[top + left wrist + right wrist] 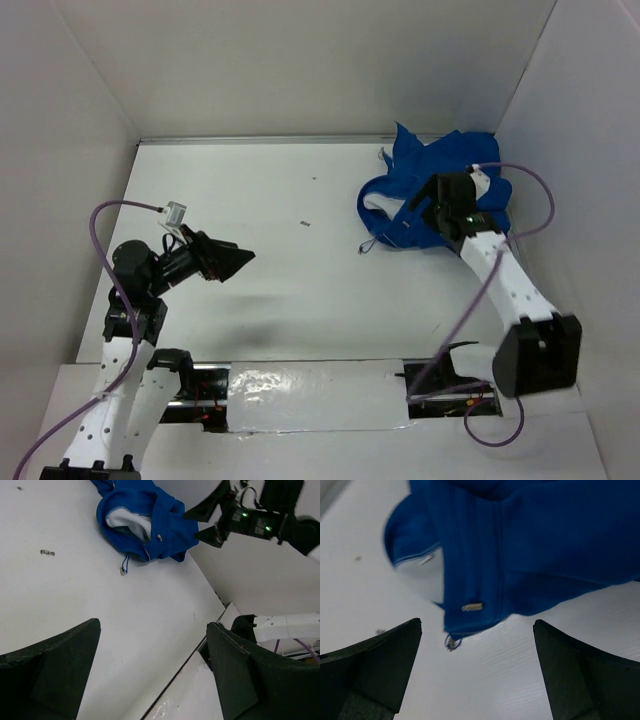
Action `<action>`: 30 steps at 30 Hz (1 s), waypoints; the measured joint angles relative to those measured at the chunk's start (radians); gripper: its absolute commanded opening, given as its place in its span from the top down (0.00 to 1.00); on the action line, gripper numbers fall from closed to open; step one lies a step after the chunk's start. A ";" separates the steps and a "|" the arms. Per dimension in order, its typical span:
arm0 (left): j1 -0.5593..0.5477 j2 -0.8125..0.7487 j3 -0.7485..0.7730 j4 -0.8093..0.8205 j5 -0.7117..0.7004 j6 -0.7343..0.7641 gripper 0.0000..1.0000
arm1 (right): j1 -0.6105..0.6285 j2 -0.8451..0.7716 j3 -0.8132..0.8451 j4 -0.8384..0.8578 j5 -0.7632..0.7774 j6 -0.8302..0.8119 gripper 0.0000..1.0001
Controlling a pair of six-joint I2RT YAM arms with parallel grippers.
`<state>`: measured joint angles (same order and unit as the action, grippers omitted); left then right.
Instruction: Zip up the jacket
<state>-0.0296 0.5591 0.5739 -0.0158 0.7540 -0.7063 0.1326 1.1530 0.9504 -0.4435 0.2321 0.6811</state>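
The royal-blue jacket [425, 185] lies crumpled at the back right of the white table, its pale lining [127, 521] showing. A small metal pull on a blue loop [451, 642] hangs off its near edge, with a pale tab [471, 607] just above it. My right gripper [412, 212] hovers over the jacket's near part, open, nothing between its fingers. In the right wrist view the jacket [530, 545] fills the top. My left gripper [240, 258] is open over the left of the table, far from the jacket [150, 525].
White walls enclose the table on three sides, the right wall [570, 150] close beside the jacket. A small dark speck [305, 224] lies mid-table. A taped strip [310, 395] runs along the near edge between the arm bases.
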 measured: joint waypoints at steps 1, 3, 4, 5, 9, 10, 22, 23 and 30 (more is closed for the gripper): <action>0.000 0.017 0.000 0.000 0.004 0.001 0.01 | -0.008 0.088 0.031 -0.006 0.014 0.003 0.00; 0.000 0.040 0.000 0.000 0.011 0.003 0.01 | -0.021 0.239 0.088 -0.022 0.033 0.006 0.00; 0.000 0.050 0.000 0.000 0.012 0.004 0.01 | -0.026 0.303 0.111 -0.027 0.040 0.005 0.00; 0.000 0.062 0.000 0.000 0.013 0.006 0.01 | -0.029 0.373 0.142 -0.044 0.045 0.002 0.00; 0.000 0.072 0.000 0.000 0.008 0.025 0.01 | -0.037 0.608 0.307 -0.105 0.075 -0.006 0.01; 0.000 0.071 0.000 0.000 0.005 0.027 0.01 | -0.037 0.659 0.353 -0.121 0.089 -0.008 0.03; -0.001 0.061 0.000 -0.022 -0.053 0.052 0.01 | -0.032 0.772 0.490 -0.139 0.124 -0.034 1.00; -0.002 0.067 0.000 -0.025 -0.054 0.052 0.01 | -0.031 0.739 0.458 -0.121 0.114 -0.043 1.00; -0.005 0.066 0.000 -0.040 -0.060 0.051 0.01 | 0.051 0.299 0.230 -0.039 -0.035 -0.149 1.00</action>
<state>-0.0349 0.6247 0.5739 -0.0563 0.6937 -0.6552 0.1833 1.4517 1.1809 -0.4828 0.1974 0.5320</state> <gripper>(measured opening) 0.993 0.125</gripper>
